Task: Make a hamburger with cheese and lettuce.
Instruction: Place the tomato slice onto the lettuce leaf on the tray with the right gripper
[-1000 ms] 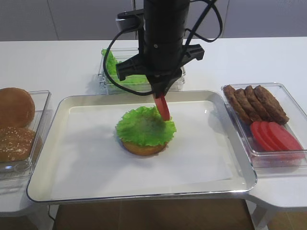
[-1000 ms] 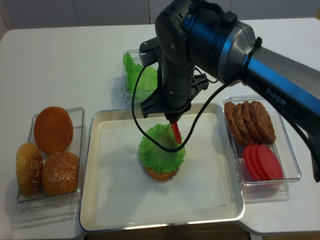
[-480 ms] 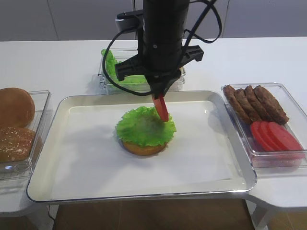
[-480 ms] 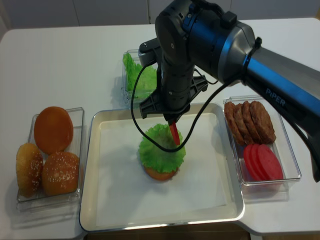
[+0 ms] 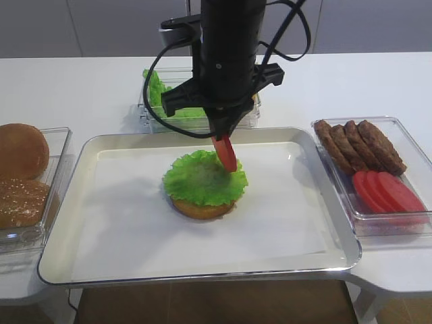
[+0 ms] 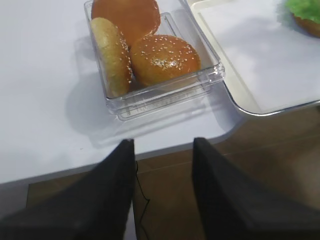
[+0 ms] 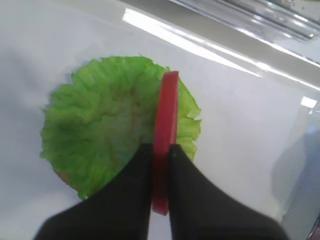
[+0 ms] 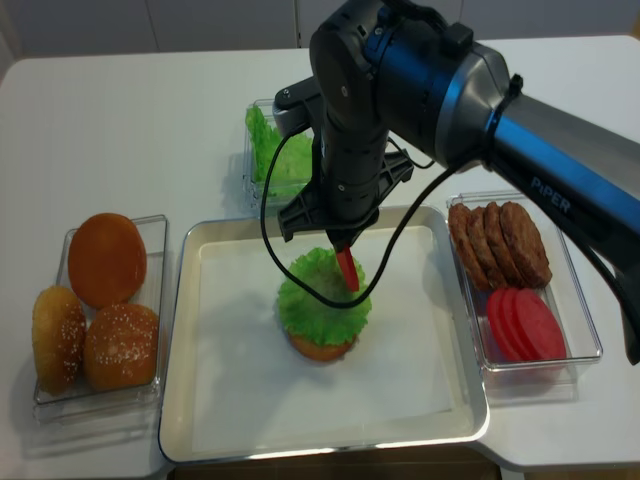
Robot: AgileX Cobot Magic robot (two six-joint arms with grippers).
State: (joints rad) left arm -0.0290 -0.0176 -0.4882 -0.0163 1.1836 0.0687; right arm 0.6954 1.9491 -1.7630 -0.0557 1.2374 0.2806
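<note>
The hamburger is a golden bun half with a frilly green lettuce leaf on top, in the middle of the silver tray. My right gripper is shut on a red tomato slice, held on edge just above the lettuce's right side. The overhead view shows the slice hanging below the wrist over the leaf. My left gripper stands open and empty over the table's front edge. Only a sliver of cheese is in view.
A clear box of sesame buns sits left of the tray, close ahead of the left gripper. A box of lettuce leaves stands behind the tray. At the right, a box holds patties and tomato slices.
The right gripper has shifted slightly left with the tomato slice, which has turned a little. The hamburger and boxes have not moved.
</note>
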